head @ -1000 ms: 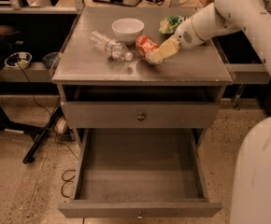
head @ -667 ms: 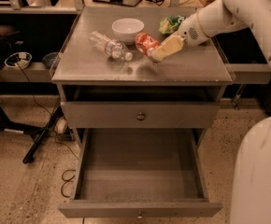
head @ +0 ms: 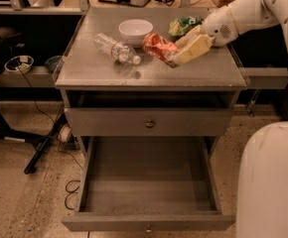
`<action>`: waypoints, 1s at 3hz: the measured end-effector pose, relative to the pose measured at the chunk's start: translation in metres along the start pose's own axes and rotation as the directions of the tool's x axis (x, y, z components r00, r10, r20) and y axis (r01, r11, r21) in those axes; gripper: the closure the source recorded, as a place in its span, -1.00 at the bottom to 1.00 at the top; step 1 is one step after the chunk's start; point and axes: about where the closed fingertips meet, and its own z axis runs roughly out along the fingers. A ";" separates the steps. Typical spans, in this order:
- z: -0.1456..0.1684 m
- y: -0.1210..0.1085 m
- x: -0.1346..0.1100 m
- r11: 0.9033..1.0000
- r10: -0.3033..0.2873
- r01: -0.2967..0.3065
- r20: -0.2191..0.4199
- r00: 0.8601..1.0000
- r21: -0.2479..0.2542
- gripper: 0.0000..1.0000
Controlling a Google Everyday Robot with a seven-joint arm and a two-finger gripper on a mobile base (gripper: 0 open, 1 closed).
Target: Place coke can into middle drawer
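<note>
A: We log the gripper (head: 178, 53) over the right half of the surface (head: 183, 76), its cream fingers (head: 196, 46) clamped on the coke can (head: 159, 45).

B: Agreed. We see the can tilted, one end in the grip, just right of the clear bottle (head: 115, 48), which lies on its side.

A: White bowl (head: 135, 31) behind the bottle. Green bag (head: 183, 26) behind the gripper, near the back edge.

B: Below, we note the middle drawer (head: 149, 222) pulled wide open. The can is up at surface level, not in it. The upper drawer (head: 109, 122) is shut, with its knob centred.
</note>
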 end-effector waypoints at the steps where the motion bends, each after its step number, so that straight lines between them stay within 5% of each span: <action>1: -0.022 0.026 0.002 0.995 -0.059 0.060 0.012 0.998 -0.084 1.00; 2: -0.059 0.047 0.004 0.994 -0.073 0.080 0.083 0.994 -0.079 1.00; 3: -0.056 0.041 0.001 0.995 -0.071 0.077 0.095 0.993 -0.060 1.00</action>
